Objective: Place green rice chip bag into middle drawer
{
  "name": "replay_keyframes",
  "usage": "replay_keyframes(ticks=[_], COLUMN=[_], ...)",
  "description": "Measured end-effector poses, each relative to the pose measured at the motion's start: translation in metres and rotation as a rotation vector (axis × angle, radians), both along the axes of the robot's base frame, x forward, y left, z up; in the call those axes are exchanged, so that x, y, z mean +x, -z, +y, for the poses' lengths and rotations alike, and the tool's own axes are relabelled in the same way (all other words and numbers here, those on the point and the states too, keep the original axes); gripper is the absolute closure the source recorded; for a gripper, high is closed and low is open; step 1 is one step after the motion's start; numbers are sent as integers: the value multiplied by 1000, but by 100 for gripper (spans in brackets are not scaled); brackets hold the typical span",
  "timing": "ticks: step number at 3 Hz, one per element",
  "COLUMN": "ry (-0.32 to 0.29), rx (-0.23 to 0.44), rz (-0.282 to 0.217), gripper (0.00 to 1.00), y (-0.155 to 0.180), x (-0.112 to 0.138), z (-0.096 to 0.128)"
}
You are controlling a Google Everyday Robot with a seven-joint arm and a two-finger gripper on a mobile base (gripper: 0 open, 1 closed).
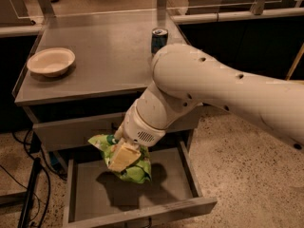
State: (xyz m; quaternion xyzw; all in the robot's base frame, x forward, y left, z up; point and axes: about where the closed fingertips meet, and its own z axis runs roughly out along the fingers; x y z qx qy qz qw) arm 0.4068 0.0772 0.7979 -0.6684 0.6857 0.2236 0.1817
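My gripper is shut on the green rice chip bag, a crinkly light-green bag with a darker green corner at its left. I hold it low over the open middle drawer, just above the tray's grey floor near its centre. The bag's shadow falls on the tray below it. My white arm reaches down from the right and hides part of the drawer's back and the closed drawer front above it.
A blue drink can stands at the back right of the grey countertop. A white bowl sits at its left. Black cables hang left of the cabinet. Speckled floor lies to the right.
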Motion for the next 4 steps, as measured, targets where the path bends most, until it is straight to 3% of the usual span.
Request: replay_keyframes(ticks=[1, 2, 4], ry=[19, 56, 67], rx=[1, -5, 4], rz=[59, 125, 146], gripper=[100, 100, 100], y=[35, 101, 124], x=[-1, 5, 18], z=[0, 1, 10])
